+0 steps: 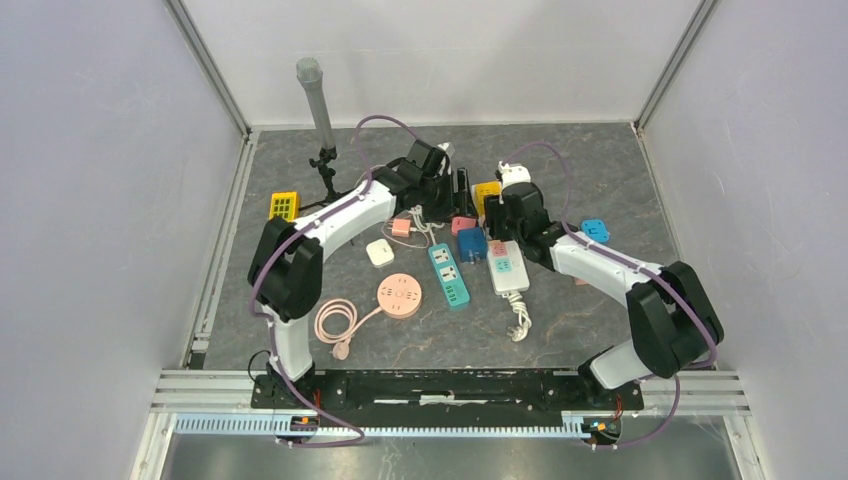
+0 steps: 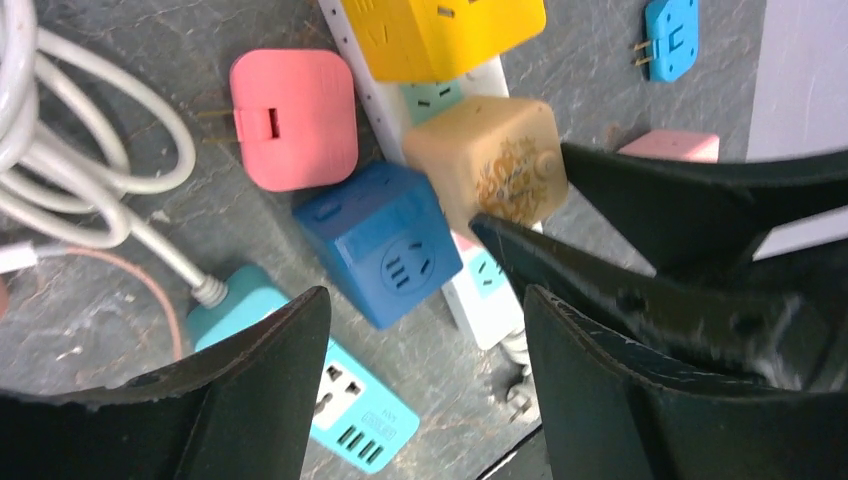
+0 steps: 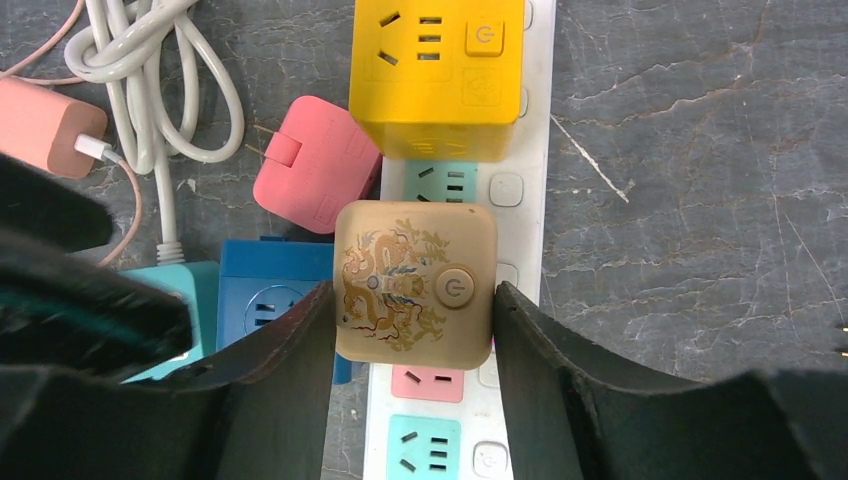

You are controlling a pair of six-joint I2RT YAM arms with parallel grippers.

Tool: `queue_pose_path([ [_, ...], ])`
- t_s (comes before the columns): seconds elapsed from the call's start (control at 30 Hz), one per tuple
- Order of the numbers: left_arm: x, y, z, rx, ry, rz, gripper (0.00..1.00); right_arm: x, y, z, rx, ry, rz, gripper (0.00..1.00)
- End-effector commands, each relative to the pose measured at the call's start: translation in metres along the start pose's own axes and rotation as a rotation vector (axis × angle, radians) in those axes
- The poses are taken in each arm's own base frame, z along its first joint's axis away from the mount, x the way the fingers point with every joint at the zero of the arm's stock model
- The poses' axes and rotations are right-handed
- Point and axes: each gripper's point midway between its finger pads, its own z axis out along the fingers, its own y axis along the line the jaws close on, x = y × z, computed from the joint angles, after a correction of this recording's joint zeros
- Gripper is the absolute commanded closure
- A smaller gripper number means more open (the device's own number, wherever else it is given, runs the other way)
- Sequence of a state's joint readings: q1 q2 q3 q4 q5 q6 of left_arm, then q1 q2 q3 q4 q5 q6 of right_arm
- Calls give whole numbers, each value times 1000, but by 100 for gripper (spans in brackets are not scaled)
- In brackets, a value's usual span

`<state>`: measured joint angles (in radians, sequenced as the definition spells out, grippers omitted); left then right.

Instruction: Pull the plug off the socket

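Observation:
A beige cube plug with a gold dragon print (image 3: 415,280) sits plugged into a white power strip (image 3: 520,190), just below a yellow cube plug (image 3: 440,75). My right gripper (image 3: 412,292) is shut on the beige cube, one finger against each side. In the top view the right gripper (image 1: 497,215) covers the cube above the strip (image 1: 507,268). The beige cube also shows in the left wrist view (image 2: 490,160), between the right gripper's fingers (image 2: 600,270). My left gripper (image 2: 425,300) is open and empty, hovering over a blue cube socket (image 2: 380,240) beside the strip.
A pink plug (image 3: 315,180), a coiled white cable (image 3: 160,70) and a teal power strip (image 1: 449,274) lie left of the white strip. A round pink socket (image 1: 400,295), a yellow block (image 1: 284,205) and a grey pole stand (image 1: 315,100) are further left. A small blue plug (image 1: 595,231) lies right.

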<state>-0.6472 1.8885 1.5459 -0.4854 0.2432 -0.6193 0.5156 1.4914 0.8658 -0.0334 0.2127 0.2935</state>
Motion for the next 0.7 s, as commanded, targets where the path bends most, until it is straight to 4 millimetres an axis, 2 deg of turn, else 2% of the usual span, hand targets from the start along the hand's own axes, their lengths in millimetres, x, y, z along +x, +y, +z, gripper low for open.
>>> queue_pose_path([
  [0.0,-30,-22,19,93,-86,-94,23,9,-10,-4,45,26,-35,54],
  [0.17,-33,-33,42,178,-76,-165,22,23,-18,-20,51,49,-46,55],
  [0.37,-36,-34,59,180,-46,-195,21,41,-17,-32,17,82,-36,54],
  [0.47,-36,-33,69,176,-39,-229,21,40,-14,-33,-3,59,-29,48],
  [0.57,-38,-36,73,197,-46,-252,22,34,-12,-31,-6,51,-26,34],
  [0.67,-41,-33,77,186,-61,-268,23,23,-12,-31,4,25,-16,24],
])
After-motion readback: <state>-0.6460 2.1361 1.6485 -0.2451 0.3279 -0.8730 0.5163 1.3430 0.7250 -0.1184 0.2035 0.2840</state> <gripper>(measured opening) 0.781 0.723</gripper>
